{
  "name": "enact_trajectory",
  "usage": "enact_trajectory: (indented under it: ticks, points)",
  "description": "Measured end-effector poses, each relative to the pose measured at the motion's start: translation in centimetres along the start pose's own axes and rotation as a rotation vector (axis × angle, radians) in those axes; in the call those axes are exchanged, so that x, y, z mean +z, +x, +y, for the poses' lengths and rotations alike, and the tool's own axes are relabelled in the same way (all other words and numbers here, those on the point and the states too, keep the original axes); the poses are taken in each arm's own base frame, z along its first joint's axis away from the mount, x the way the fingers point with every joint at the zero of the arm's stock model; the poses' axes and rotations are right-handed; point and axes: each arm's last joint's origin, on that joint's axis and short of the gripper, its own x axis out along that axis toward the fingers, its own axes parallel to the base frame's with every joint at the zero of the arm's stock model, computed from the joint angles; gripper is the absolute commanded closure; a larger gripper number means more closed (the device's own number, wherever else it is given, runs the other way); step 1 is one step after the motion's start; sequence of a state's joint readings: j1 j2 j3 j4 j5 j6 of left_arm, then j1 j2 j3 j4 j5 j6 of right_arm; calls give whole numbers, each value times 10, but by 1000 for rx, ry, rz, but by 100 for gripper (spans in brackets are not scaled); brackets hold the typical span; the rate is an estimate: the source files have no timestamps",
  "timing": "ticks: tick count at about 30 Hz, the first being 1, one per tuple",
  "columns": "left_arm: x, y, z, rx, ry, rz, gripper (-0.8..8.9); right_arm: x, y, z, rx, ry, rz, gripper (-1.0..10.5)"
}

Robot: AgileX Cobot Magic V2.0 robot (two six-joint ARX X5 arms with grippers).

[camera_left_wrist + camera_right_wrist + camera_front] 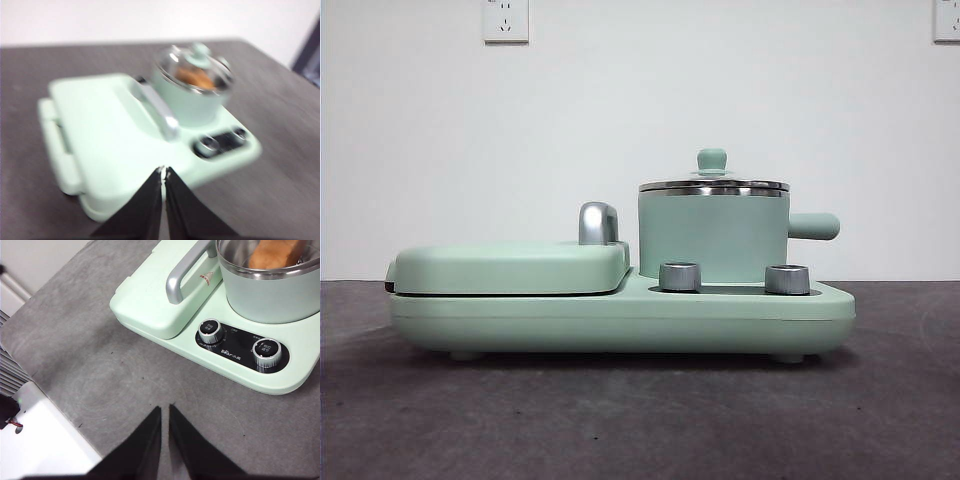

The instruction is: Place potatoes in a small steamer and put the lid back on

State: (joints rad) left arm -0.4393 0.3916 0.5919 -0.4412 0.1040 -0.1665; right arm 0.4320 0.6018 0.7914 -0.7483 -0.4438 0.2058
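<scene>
The left gripper (163, 172) hangs short of the breakfast cooker (620, 315), jaws pressed together and holding nothing; the right gripper (164, 411) hovers over bare grey table (100, 375) beside the cooker's front edge, jaws nearly touching, also holding nothing. On the cooker, left to right: flat griddle cover (510, 268), chrome handle (597, 222), then the small steamer (712, 235) with the potato (275, 252) inside and the lid (713, 180) seated. White wall (620, 120) behind.
</scene>
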Motion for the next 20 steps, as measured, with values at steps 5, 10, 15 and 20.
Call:
enact_trajectory:
  ticks: [5, 10, 15, 20]
  points:
    - [-57, 13, 27, 135, 0, -125, 805, 0, 0, 0, 0, 0, 0, 924]
    - [-97, 21, 47, 266, -22, -72, 805, 0, 0, 0, 0, 0, -1, 924]
    - [-111, 21, 56, 336, -30, -68, 805, 0, 0, 0, 0, 0, -1, 924]
    - [-122, 21, 63, 429, -42, -74, 805, 0, 0, 0, 0, 0, -1, 924]
